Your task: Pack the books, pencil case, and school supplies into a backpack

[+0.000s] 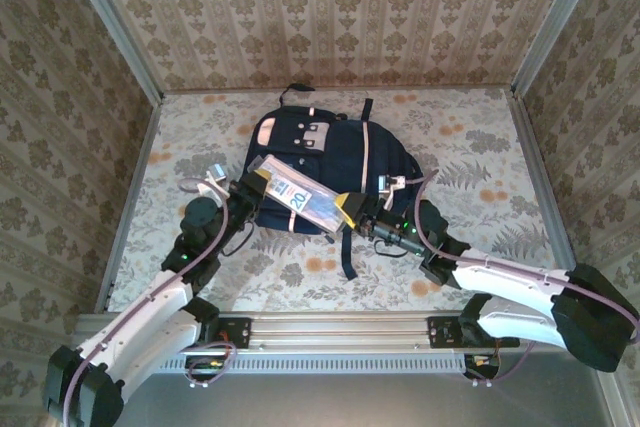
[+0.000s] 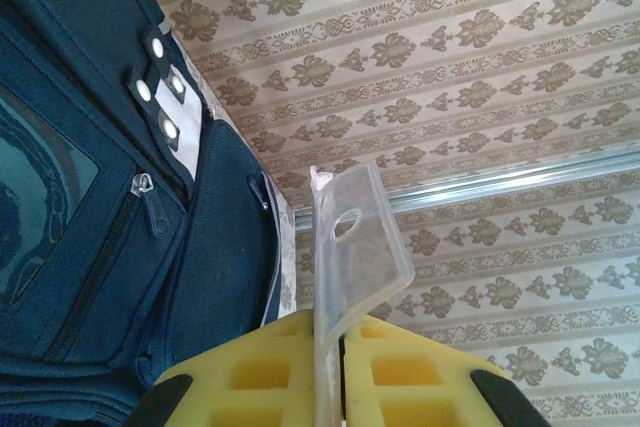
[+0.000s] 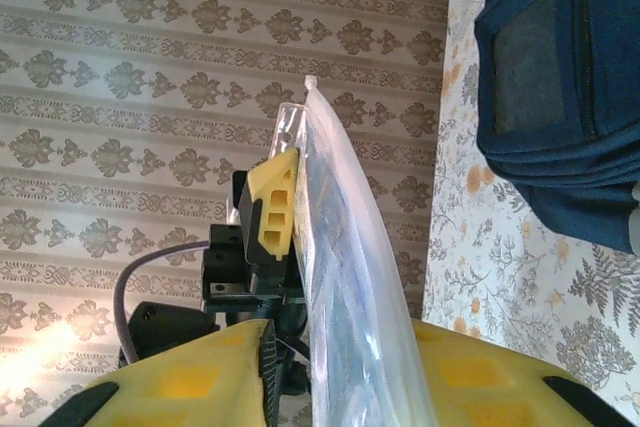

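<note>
Left pincer (image 1: pixel 259 179) clamps one end of a clear supplies packet (image 1: pixel 300 198); right pincer (image 1: pixel 351 209) brackets the other end, grip unclear, over the navy backpack (image 1: pixel 335 142) at the desk's (image 1: pixel 480 152) middle.

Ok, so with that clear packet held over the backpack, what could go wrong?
The left gripper pinches only the thin hang-hole tab of the clear packet, so it might slip or tear free. The front pocket zip on the backpack looks closed, so the packet could end up pushed against shut fabric. The packet's end at the right gripper looks floppy and may buckle.
</note>
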### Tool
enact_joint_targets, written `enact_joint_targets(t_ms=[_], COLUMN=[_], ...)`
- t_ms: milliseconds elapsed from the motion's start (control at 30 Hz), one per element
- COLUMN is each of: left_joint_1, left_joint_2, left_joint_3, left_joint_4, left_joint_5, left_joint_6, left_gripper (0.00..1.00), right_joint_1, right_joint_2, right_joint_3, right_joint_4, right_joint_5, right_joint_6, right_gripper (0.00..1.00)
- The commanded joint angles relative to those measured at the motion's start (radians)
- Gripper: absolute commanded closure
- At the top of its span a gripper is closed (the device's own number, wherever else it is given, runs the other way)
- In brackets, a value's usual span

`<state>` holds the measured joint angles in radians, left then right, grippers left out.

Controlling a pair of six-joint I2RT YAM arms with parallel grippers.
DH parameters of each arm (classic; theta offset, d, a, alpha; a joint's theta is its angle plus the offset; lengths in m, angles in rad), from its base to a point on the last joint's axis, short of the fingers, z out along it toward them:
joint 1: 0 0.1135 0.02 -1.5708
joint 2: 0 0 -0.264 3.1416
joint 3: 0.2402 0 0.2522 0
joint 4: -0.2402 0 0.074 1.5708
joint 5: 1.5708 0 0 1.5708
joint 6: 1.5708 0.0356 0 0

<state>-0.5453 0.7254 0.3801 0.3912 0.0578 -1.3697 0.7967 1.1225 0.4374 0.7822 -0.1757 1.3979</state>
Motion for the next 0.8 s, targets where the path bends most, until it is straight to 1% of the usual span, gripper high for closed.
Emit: enact_joint_targets(t_ms=[0,33,100,133,167,200,267,300,367,400,467,533,567,633,733,767], left_joint_1=[-0.015,-0.016,-0.016,-0.015,-0.015,-0.015,-0.005,0.002,0.024,0.028,0.031,0.027,0.022,-0.002,-0.051,-0.066], left_joint_2=[-0.003,-0.005,-0.007,-0.009,-0.012,-0.014,-0.014,-0.010,0.019,0.037,0.114,0.211,0.271,0.377,0.545,0.606], left_joint_3=[-0.016,-0.017,-0.019,-0.020,-0.020,-0.017,-0.004,0.008,0.060,0.088,0.189,0.297,0.342,0.437,0.596,0.654], left_joint_4=[0.006,0.005,0.002,0.000,-0.008,-0.019,-0.069,-0.098,-0.173,-0.206,-0.339,-0.427,-0.445,-0.474,-0.545,-0.566], left_joint_5=[-0.013,-0.013,-0.013,-0.013,-0.013,-0.013,0.006,0.023,0.088,0.113,0.176,0.238,0.280,0.325,0.355,0.372], left_joint_6=[0.001,0.002,0.006,0.011,0.018,0.027,0.055,0.076,0.153,0.193,0.305,0.401,0.442,0.519,0.629,0.658], left_gripper=[0.88,0.88,0.88,0.87,0.83,0.78,0.55,0.49,0.41,0.39,0.37,0.35,0.35,0.35,0.34,0.34], right_joint_1=[0.008,0.009,0.008,0.008,0.005,-0.001,-0.024,-0.039,-0.093,-0.118,-0.191,-0.250,-0.283,-0.339,-0.405,-0.426], right_joint_2=[0.017,0.024,0.029,0.026,0.018,0.004,-0.049,-0.081,-0.177,-0.223,-0.333,-0.417,-0.456,-0.508,-0.534,-0.537], right_joint_3=[0.062,0.066,0.072,0.071,0.071,0.070,0.069,0.071,0.087,0.091,0.116,0.147,0.166,0.208,0.300,0.320], right_joint_4=[0.081,0.081,0.077,0.071,0.058,0.037,-0.052,-0.108,-0.291,-0.373,-0.585,-0.746,-0.827,-0.974,-1.229,-1.281], right_joint_5=[0.022,0.022,0.026,0.031,0.033,0.033,0.042,0.042,0.054,0.063,0.087,0.112,0.129,0.170,0.297,0.322], right_joint_6=[0.000,0.000,-0.005,-0.007,-0.017,-0.027,-0.057,-0.079,-0.136,-0.167,-0.243,-0.312,-0.342,-0.400,-0.457,-0.473], right_gripper=[0.70,0.73,0.84,0.90,0.94,0.96,0.98,0.99,1.00,1.00,1.00,1.00,1.00,1.00,1.00,1.00])
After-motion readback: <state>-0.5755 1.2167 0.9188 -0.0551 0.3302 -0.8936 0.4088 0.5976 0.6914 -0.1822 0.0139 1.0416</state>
